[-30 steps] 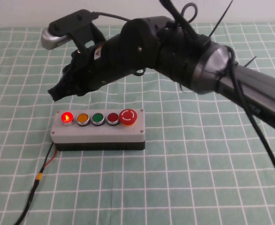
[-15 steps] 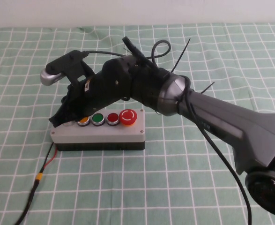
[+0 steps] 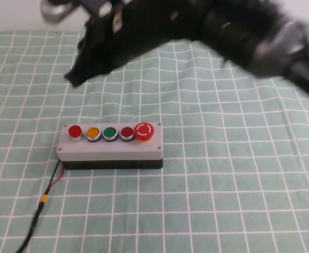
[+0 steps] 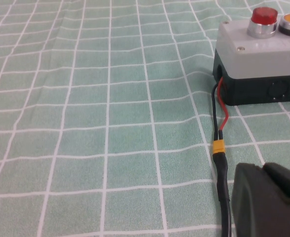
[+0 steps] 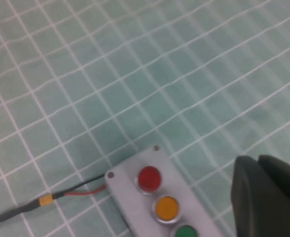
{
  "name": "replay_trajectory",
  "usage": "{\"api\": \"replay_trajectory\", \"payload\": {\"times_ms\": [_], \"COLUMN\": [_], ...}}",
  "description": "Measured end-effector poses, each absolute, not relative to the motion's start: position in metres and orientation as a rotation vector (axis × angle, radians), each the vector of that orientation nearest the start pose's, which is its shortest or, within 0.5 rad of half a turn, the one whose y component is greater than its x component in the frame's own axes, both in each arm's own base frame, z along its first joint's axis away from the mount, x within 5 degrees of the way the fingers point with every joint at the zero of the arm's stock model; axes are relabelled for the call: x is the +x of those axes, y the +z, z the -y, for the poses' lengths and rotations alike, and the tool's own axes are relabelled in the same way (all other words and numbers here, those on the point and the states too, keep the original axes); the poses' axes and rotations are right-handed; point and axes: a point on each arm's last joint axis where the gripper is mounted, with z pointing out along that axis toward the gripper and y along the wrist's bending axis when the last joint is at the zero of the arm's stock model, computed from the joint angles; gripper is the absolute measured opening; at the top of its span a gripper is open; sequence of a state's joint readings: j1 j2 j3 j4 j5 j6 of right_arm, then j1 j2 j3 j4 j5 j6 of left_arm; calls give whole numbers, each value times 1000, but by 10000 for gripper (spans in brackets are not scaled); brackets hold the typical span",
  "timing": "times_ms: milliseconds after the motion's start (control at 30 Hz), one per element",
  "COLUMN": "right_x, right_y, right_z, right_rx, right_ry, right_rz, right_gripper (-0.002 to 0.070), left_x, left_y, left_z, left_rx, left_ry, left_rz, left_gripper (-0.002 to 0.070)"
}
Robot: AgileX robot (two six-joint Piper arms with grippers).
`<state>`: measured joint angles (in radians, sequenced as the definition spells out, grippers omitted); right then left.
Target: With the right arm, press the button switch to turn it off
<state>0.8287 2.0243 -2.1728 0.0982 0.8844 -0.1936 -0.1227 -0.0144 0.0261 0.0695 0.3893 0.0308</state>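
Observation:
The button switch (image 3: 75,132) is the small round red button at the left end of the grey box (image 3: 112,153), beside the orange button (image 3: 93,133); it is unlit. It also shows in the right wrist view (image 5: 149,178) and the left wrist view (image 4: 263,16). My right gripper (image 3: 72,79) is shut and empty, lifted well above and behind the box; its closed fingers (image 5: 268,197) show in its wrist view. My left gripper (image 4: 263,168) is shut and empty, low over the cloth near the box's cable (image 4: 219,148).
The box also carries a green button (image 3: 110,133), a darker red button (image 3: 127,133) and a large red mushroom stop button (image 3: 143,131). A black and red cable (image 3: 46,197) runs from the box's left end toward the front. A green checked cloth (image 3: 222,184) covers the table.
The right gripper came down onto the lit red button, then rose up and back away from the box. The red button's light has gone out.

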Motion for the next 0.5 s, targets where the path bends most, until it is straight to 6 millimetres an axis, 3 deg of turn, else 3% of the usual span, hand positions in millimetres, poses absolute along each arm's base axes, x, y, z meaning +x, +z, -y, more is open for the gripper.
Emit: {"api": "replay_trajectory", "payload": {"times_ms": [100,333,400,500], "right_x": [291,232,215,195], "right_y": [428,477,475,459], "right_z": [-324,-259,-240,-217], "right_rx": [-1058,-1008,-996,-965], "right_ry": [436,455,461,481], "right_rz": [-1908,-1818,-1819,-1855], "right_gripper": [-16,-16,-16,-16], "left_x": [52,52,52,52], "left_y": [170,170,170,170], "left_z": [4,4,4,4], "left_rx": [187,187,187,187], "left_ry": [6,6,6,6], "left_rz": [-1874,-1874,-1874,-1874], "left_gripper": [-3,-3,-3,-3]}}
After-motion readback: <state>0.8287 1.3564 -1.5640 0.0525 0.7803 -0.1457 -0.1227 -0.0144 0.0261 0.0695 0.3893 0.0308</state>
